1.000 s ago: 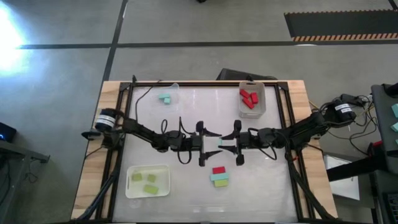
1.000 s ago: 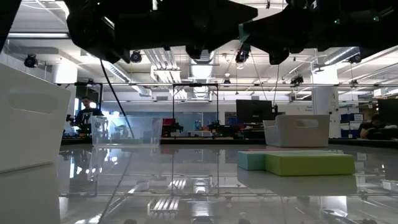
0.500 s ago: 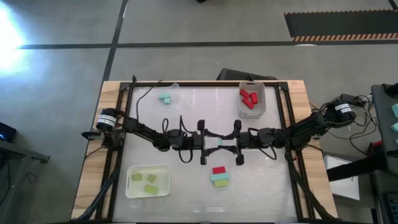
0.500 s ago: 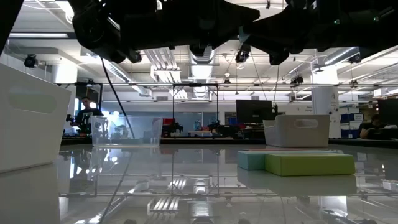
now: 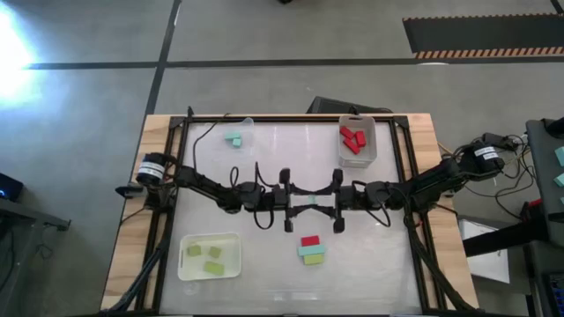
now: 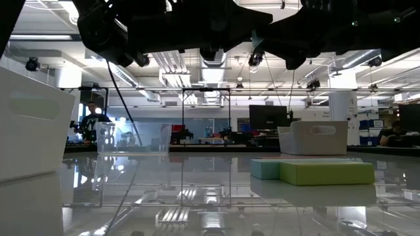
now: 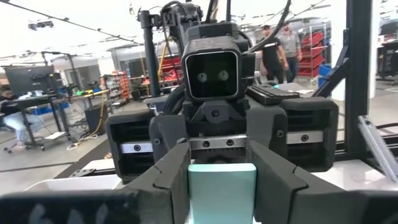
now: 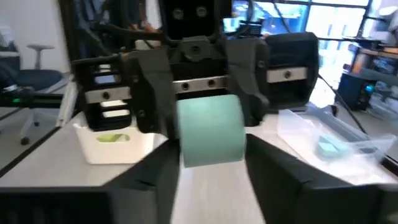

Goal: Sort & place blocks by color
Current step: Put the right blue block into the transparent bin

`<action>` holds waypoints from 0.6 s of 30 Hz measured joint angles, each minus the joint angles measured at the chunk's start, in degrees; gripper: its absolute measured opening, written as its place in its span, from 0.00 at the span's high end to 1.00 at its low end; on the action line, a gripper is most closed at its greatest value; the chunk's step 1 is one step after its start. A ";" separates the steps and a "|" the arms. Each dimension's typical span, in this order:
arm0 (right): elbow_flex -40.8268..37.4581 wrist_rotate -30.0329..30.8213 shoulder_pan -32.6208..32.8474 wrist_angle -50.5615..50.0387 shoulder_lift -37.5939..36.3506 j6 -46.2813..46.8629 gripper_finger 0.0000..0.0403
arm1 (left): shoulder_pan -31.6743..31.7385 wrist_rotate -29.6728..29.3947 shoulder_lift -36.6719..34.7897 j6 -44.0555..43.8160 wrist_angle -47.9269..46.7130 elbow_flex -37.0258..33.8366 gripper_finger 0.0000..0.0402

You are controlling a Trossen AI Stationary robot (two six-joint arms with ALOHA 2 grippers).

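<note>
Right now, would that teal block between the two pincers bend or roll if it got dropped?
Probably neither. The teal block keeps straight edges while the left pincer and right pincer meet around it, so it looks stiff. Its flat faces suggest it would not roll.

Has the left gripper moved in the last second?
Yes. In the high view the left gripper has closed in toward the right gripper; the teal block now spans both, above the loose red block.

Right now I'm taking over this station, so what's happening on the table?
The two arms meet mid-table with a light teal block between the left gripper and the right gripper, apparently a handover. Which one grips it is unclear. Red blocks lie in the far white tray, yellow-green ones in the near tray. A few blocks remain loose.
</note>
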 joint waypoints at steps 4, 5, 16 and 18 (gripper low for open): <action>0.00 1.91 -0.02 -0.31 -0.04 1.87 0.44 | 0.01 -0.16 -0.26 0.07 -0.84 0.00 0.71; 0.00 2.04 -0.02 -0.47 -0.04 2.61 0.41 | 0.01 -0.16 -0.71 0.07 -2.19 0.00 0.71; 0.09 4.61 -0.02 -17.95 -5.52 15.19 0.37 | 0.57 -6.87 -16.41 0.17 -38.01 0.15 0.71; 0.09 5.60 0.00 -21.00 -6.30 16.89 0.39 | 1.35 -9.60 -19.85 0.06 -46.29 0.22 0.71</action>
